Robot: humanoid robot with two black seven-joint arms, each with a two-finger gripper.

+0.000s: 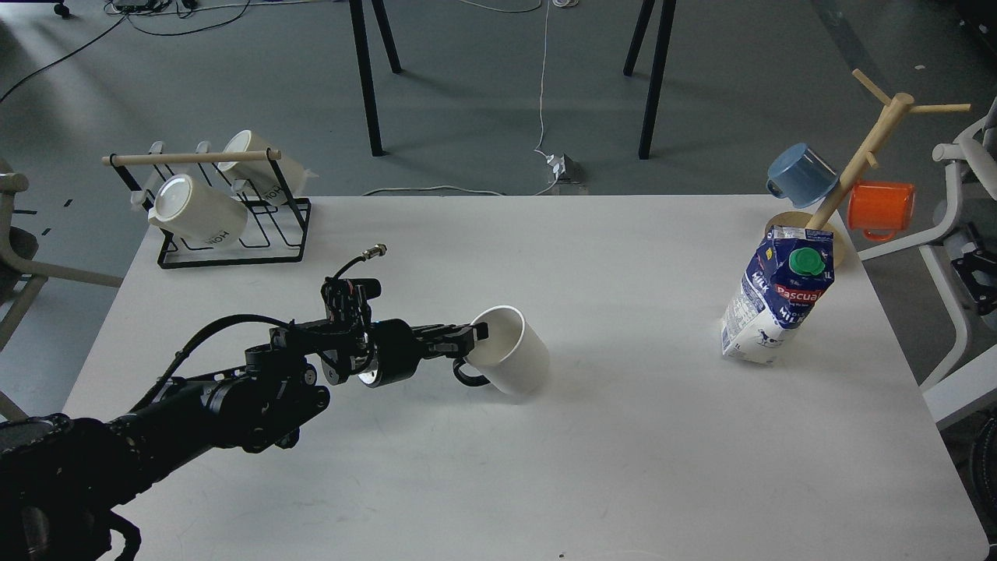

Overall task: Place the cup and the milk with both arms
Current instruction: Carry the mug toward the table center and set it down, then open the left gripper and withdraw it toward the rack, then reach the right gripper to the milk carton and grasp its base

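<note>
My left gripper [475,337] is shut on the rim of a white cup [514,360], near its dark handle. The cup is tilted, mouth up and to the left, and its base is at or just above the white table [623,452] near the middle. A blue and white milk carton [779,300] with a green cap stands upright at the table's right side, apart from the cup. My right gripper is partly in view at the right edge.
A black wire rack [234,234] with a wooden bar holds two white mugs [199,212] at the back left. A wooden mug tree [861,160] with a blue cup [802,175] and an orange cup [880,209] stands behind the carton.
</note>
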